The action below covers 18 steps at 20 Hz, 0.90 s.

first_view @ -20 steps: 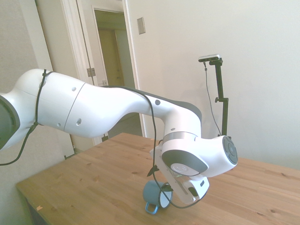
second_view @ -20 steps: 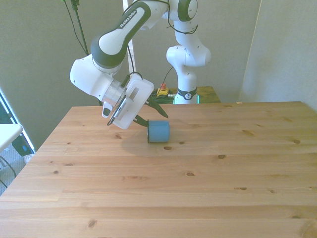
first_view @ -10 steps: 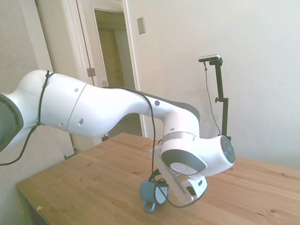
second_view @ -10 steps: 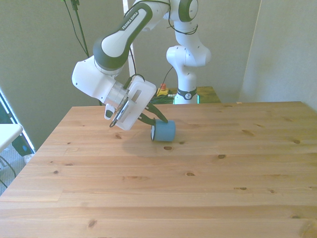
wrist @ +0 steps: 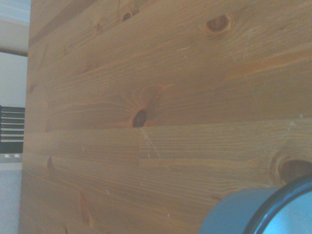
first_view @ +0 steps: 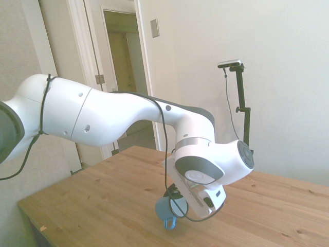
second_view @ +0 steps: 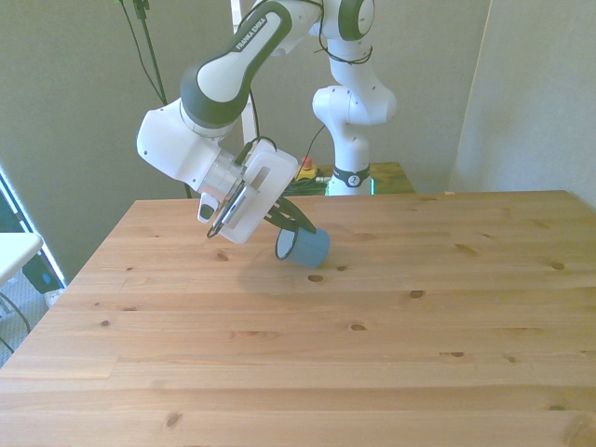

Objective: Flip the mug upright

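Blue mug [second_view: 305,246], just one, tilted in the pincer [second_view: 291,223].

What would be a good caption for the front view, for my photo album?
A white robot arm's gripper tips a small blue mug up off a wooden table.

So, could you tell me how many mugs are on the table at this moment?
1. The mug is tilted at the gripper, near the table's far edge, towards the front view's left. Nothing suggests another is hidden.
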Each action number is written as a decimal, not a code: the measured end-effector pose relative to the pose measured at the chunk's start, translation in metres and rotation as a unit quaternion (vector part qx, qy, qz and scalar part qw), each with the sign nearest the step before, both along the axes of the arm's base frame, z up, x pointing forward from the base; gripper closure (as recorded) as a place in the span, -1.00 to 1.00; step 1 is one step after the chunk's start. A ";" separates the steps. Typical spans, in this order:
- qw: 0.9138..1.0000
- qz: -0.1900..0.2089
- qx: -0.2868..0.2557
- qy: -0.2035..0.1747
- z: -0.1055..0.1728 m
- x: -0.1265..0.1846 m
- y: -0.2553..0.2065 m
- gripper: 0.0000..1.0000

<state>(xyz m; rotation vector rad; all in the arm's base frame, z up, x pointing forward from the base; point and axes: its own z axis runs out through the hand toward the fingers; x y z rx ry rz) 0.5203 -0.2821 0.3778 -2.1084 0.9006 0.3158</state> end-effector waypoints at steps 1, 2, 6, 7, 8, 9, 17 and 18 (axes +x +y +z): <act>1.000 0.000 -0.019 -0.008 0.010 0.001 0.005 1.00; 0.999 0.001 -0.039 -0.015 0.021 0.002 0.011 1.00; 0.989 -0.006 -0.142 -0.039 0.062 0.001 0.053 1.00; 0.985 -0.009 -0.169 -0.040 0.066 0.001 0.064 1.00; 0.980 -0.013 -0.195 -0.039 0.068 0.000 0.075 1.00; 0.974 -0.017 -0.221 -0.038 0.067 -0.001 0.084 1.00; 0.933 -0.044 -0.356 -0.034 0.043 -0.018 0.118 1.00; 0.929 -0.048 -0.365 -0.034 0.042 -0.021 0.118 1.00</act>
